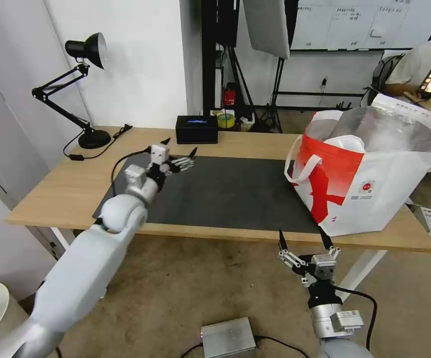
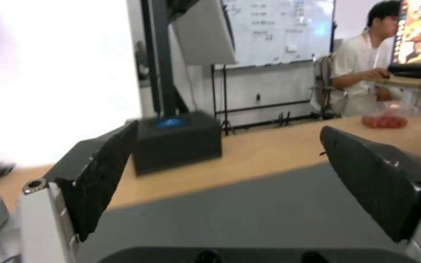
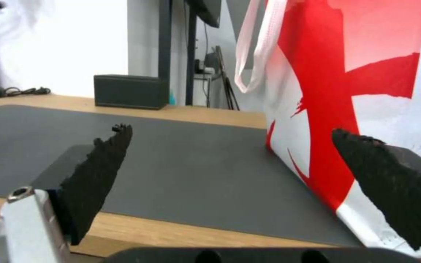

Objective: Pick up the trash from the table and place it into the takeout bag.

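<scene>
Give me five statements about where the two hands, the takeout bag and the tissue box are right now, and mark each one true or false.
1. The left hand is over the dark mat, open and holding nothing. True.
2. The right hand is inside the takeout bag. False: it is below and in front of the table's near edge, open and empty.
3. The takeout bag stands upright at the right end of the table. True.
4. The black tissue box lies on the dark mat. False: it sits on bare wood behind the mat's far edge.
5. The desk lamp stands beside the bag. False: it is at the table's far left corner.
</scene>
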